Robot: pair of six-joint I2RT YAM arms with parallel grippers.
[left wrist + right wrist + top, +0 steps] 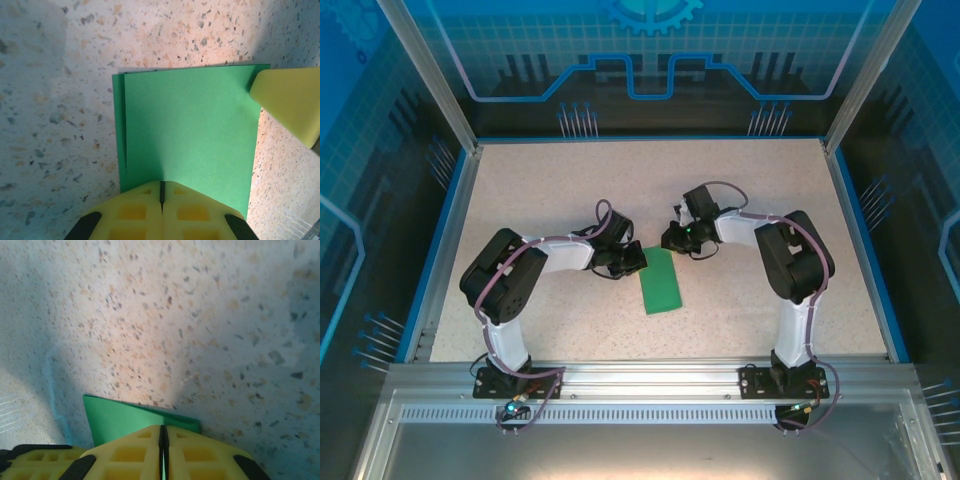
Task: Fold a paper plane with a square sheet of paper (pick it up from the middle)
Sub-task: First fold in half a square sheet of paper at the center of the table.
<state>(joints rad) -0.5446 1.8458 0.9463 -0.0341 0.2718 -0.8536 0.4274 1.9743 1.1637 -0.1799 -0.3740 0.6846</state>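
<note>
L wrist cam: folded green paper sheet shows offset double edge; left gripper pinched together. R wrist: right gripper is slightly open at its lifted corner.

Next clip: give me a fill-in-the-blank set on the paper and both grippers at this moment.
1. The folded sheet of paper is ___ in colour.
2. It lies ___ the left gripper and the right gripper.
3. The left gripper's jaws are ___.
Missing words: green; between; shut.
</note>
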